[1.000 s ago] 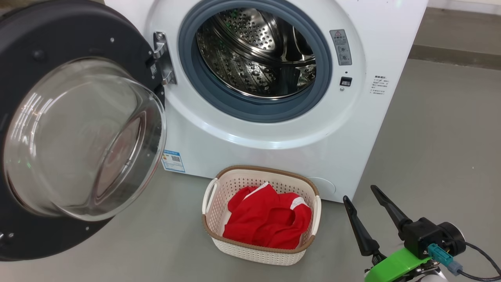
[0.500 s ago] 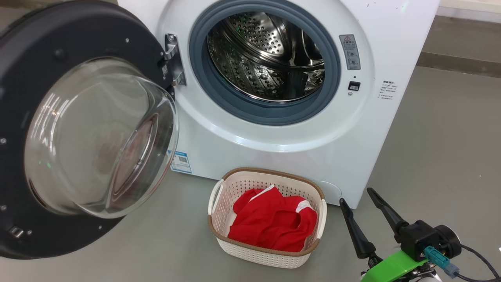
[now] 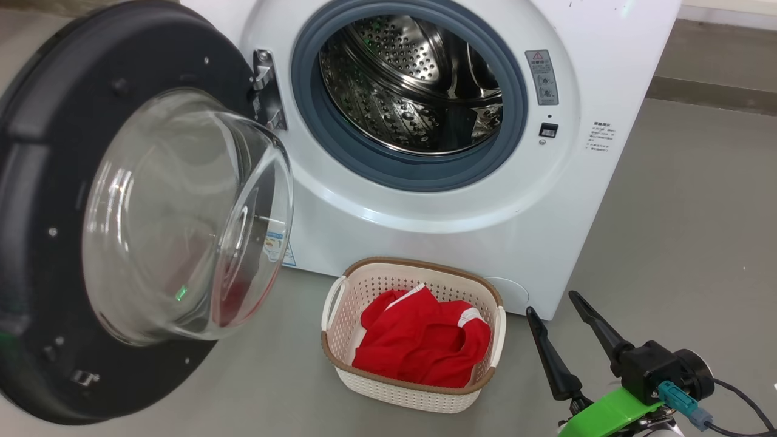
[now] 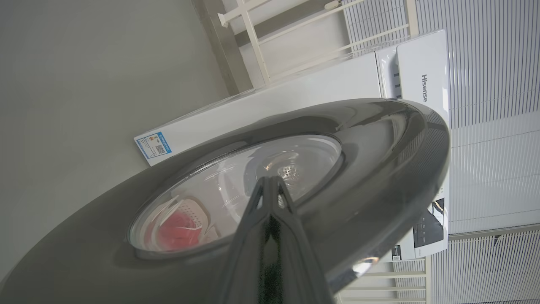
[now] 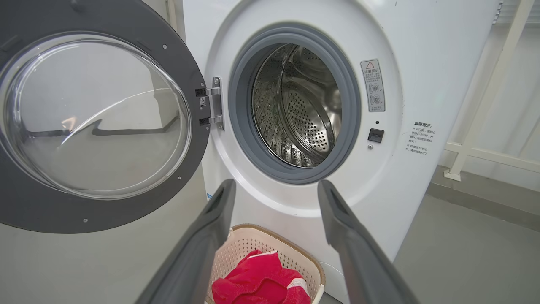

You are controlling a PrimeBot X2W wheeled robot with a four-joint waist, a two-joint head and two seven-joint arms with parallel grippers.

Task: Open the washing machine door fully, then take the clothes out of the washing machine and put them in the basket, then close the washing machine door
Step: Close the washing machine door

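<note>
The washing machine (image 3: 425,230) stands with its steel drum (image 3: 413,79) showing no clothes inside. The washing machine door (image 3: 54,182) hangs from its hinge at the left, swung partway out, its glass bowl facing right. In the left wrist view my left gripper (image 4: 270,179) is shut, its tips at the door's (image 4: 379,139) outer face; whether they touch I cannot tell. The red clothes (image 3: 419,346) lie in the basket (image 3: 419,265) on the floor before the machine. My right gripper (image 3: 552,303) stands open and holds nothing, right of the basket. Between its fingertips (image 5: 276,183) the drum shows, with the clothes (image 5: 257,283) below.
Grey floor surrounds the machine. A low step (image 3: 716,91) runs along the back right. A white railing (image 5: 485,105) stands to the machine's right, near the wall. A cable (image 3: 740,394) trails from my right wrist.
The door has swung toward the machine's opening, its glass bowl turning further right. The camera shifted early on. The right gripper, basket and clothes have stayed put.
</note>
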